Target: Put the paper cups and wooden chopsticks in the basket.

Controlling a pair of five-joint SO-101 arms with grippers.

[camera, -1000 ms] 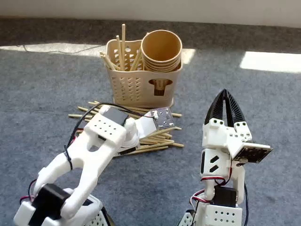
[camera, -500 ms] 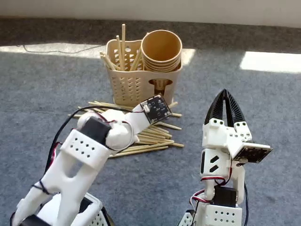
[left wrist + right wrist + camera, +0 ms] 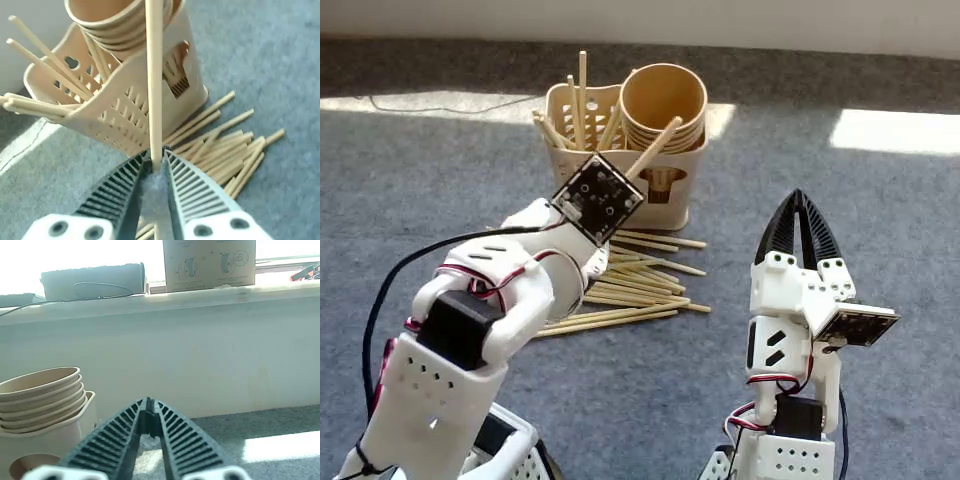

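Note:
A cream perforated basket point(image 3: 582, 185) stands at the back of the grey carpet with stacked paper cups point(image 3: 663, 103) and several chopsticks point(image 3: 582, 92) upright in it. My left gripper point(image 3: 156, 162) is shut on one wooden chopstick point(image 3: 154, 75), raised in front of the basket; the stick point(image 3: 655, 146) slants up toward the cups. A pile of loose chopsticks point(image 3: 640, 285) lies on the carpet before the basket. My right gripper point(image 3: 799, 225) is held about level to the right, shut and empty; its own view point(image 3: 148, 416) shows the cups point(image 3: 40, 392) off to one side.
Grey carpet runs all around, with open room to the right of the basket and behind it. A pale wall with a sill point(image 3: 200, 295) rises beyond the carpet. Sunlit patches point(image 3: 895, 130) lie at the back.
My left arm rose from the chopstick pile and swung toward the basket, carrying one chopstick up with it. The right arm has kept still.

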